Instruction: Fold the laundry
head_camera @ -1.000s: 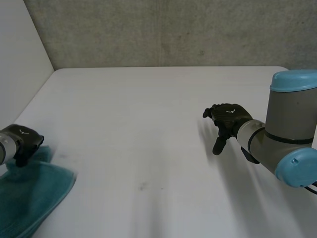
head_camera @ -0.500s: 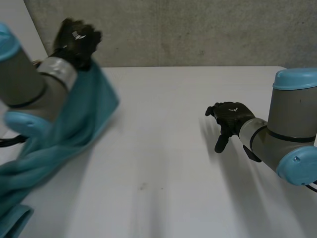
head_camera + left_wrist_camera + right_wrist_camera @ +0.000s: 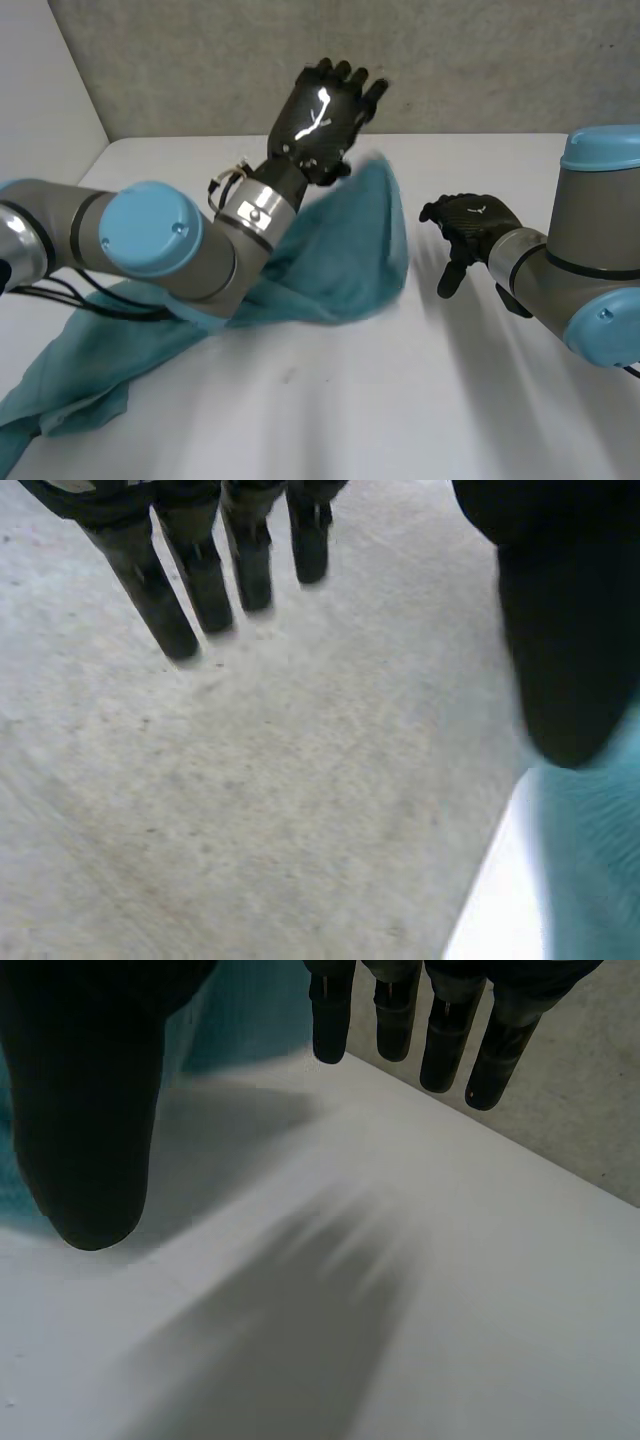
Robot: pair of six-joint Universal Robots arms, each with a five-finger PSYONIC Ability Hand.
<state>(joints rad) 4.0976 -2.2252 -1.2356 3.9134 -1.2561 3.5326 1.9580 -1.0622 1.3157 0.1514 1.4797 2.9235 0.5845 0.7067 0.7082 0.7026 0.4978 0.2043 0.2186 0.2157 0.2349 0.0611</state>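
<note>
The left hand (image 3: 322, 108) is raised, fingers (image 3: 145, 590) straight and apart, gripping nothing; the cloth (image 3: 350, 250) trails under its arm. The right hand (image 3: 468, 232) hovers beside the cloth, fingers (image 3: 445, 1040) loose, above bare table (image 3: 350, 420).

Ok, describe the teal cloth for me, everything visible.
The teal cloth is one soft, plain fabric piece, rumpled and unfolded. It stretches from the white table's near left corner towards the middle, where one end billows up below the left hand, whose fingers are straight, not gripping it. The left arm crosses over it. The right hand is apart from it.
</note>
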